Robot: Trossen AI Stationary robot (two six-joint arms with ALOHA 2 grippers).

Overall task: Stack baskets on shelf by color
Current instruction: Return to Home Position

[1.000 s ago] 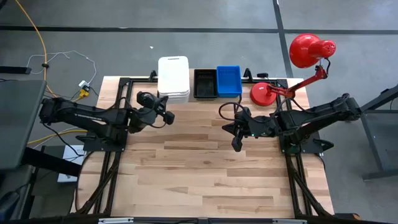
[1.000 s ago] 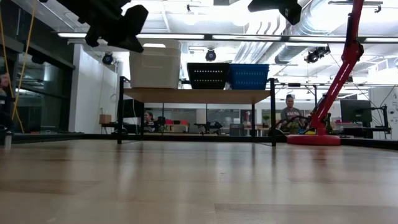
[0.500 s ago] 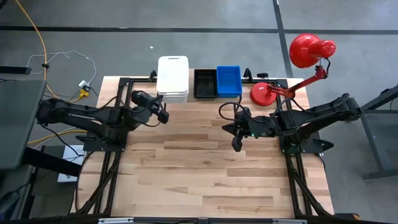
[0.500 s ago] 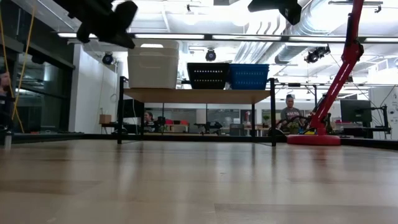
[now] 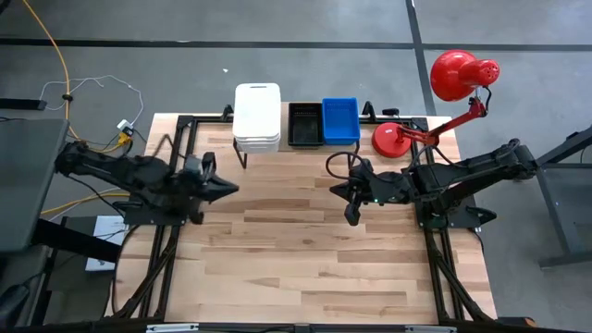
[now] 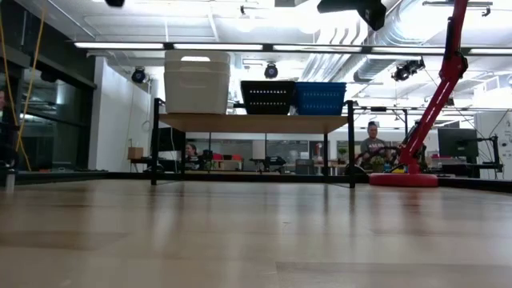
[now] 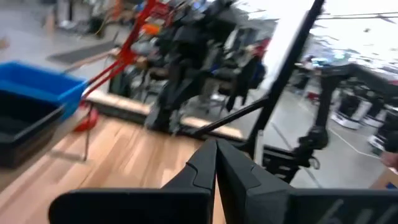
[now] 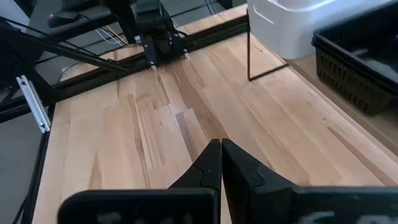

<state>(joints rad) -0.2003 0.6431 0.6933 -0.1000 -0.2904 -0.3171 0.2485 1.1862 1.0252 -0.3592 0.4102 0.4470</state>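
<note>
The shelf (image 6: 256,122) stands at the table's far edge on thin black legs. On its wood top sit a stack of white baskets (image 5: 257,116) (image 6: 197,82), a black basket (image 5: 305,124) (image 6: 267,97) and a blue basket (image 5: 339,120) (image 6: 322,98), side by side. My left gripper (image 5: 231,188) (image 7: 216,163) hovers shut over the table's left part, nearer than the white stack, touching nothing. My right gripper (image 5: 351,217) (image 8: 221,155) hovers shut right of centre, nearer than the blue basket, holding nothing.
A red desk lamp (image 5: 398,139) stands at the far right corner beside the shelf, its head (image 5: 458,74) beyond the table. Black frame rails (image 5: 185,139) run along the table's left and right sides. Bare wood (image 5: 296,250) lies between the arms and the near edge.
My left gripper has drawn back from in front of the white stack toward the table's left and near side, and has gone out of the top of the low view. The baskets and my right arm have stayed where they were.
</note>
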